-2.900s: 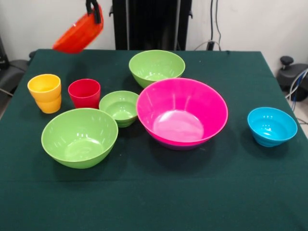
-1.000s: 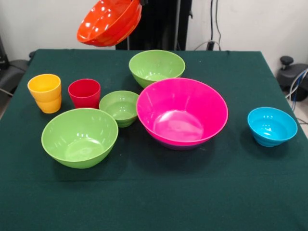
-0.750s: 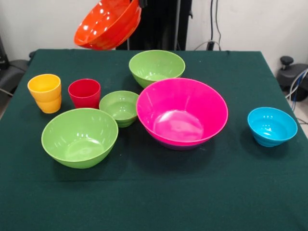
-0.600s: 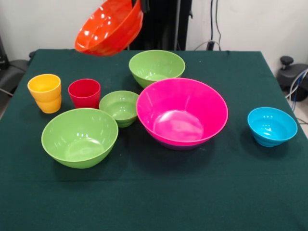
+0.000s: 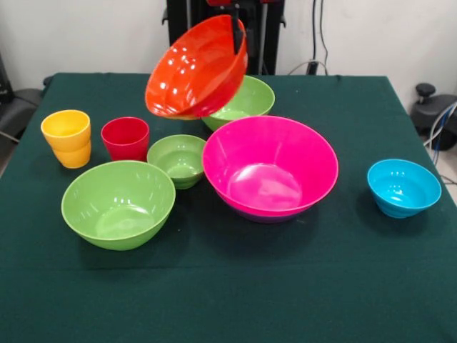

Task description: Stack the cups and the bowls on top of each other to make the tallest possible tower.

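The gripper (image 5: pixel 236 32) was clamped on the rim of the orange bowl (image 5: pixel 194 70), which hung steeply tilted above the desk (image 5: pixel 228 300), while the pink bowl (image 5: pixel 270 168), the likely landing spot, lay below it, nearer the camera and to picture-right
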Available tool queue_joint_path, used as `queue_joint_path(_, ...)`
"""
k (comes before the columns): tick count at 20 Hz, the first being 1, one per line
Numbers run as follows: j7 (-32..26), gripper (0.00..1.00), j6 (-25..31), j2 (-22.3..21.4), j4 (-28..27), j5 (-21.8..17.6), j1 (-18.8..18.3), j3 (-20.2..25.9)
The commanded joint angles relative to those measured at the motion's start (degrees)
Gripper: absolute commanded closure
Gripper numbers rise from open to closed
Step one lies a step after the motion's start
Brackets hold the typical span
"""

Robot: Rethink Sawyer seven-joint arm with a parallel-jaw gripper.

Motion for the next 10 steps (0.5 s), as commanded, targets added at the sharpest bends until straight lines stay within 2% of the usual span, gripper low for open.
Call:
queue_joint_path(1,6.3,1.0,-0.9,3.5,-2.9,-3.3,4.1,-6.5)
queue_joint_path(10,7.2,1.0,-6.0,5.1,-1.5,-3.8,6.8,-10.1)
